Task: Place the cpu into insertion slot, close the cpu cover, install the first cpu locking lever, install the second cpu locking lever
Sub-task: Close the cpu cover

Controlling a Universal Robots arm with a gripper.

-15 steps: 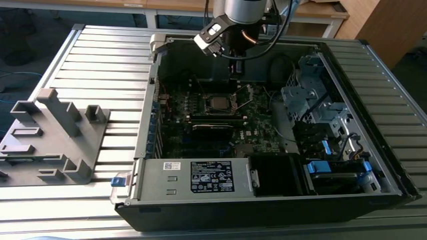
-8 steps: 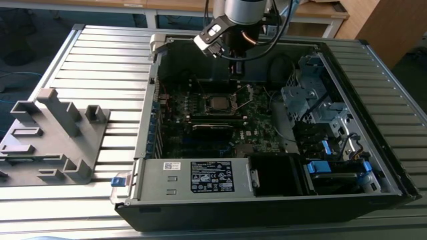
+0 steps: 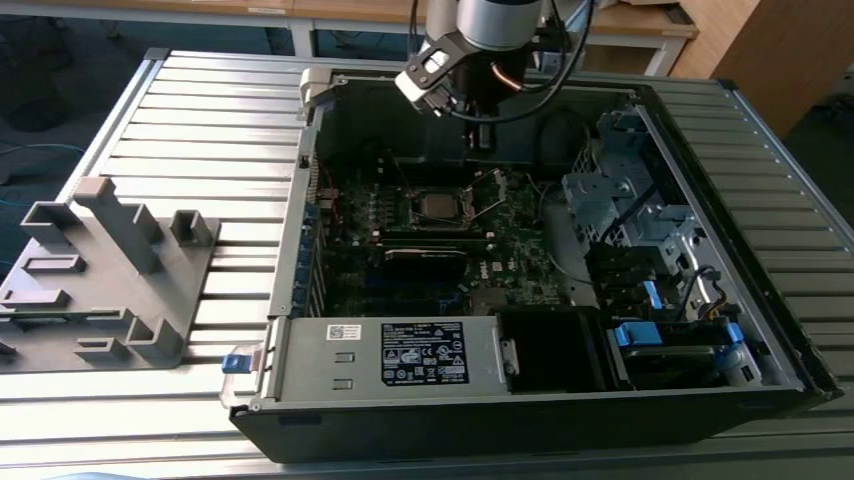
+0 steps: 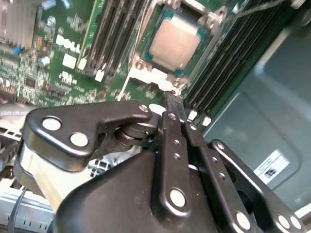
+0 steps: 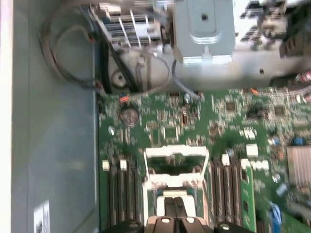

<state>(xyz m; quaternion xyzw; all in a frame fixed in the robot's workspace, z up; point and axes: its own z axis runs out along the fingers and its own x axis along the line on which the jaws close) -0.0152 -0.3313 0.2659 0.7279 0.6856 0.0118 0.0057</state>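
Observation:
The cpu [image 4: 175,41], a dull silver square with a green rim, lies in the insertion slot on the green motherboard [image 3: 514,265]; it also shows in the exterior view [image 3: 434,206]. In the first wrist view the cpu cover [image 5: 176,153], a silvery frame with a square opening, sits at the socket; it stands up, open. A thin lever rod [image 4: 138,43] runs along one side of the socket. My gripper [image 4: 173,97] hangs above the board beside the socket, at the rear of the case [image 3: 478,135]. It is shut, with nothing between its fingers.
The open computer case [image 3: 747,250] lies on a slatted metal table [image 3: 200,120]. Memory slots [image 4: 114,29] flank the socket. A power supply [image 3: 387,360] fills the front corner and drive cages [image 3: 627,200] line the exterior view's right. A grey plastic fixture [image 3: 100,270] stands at the left.

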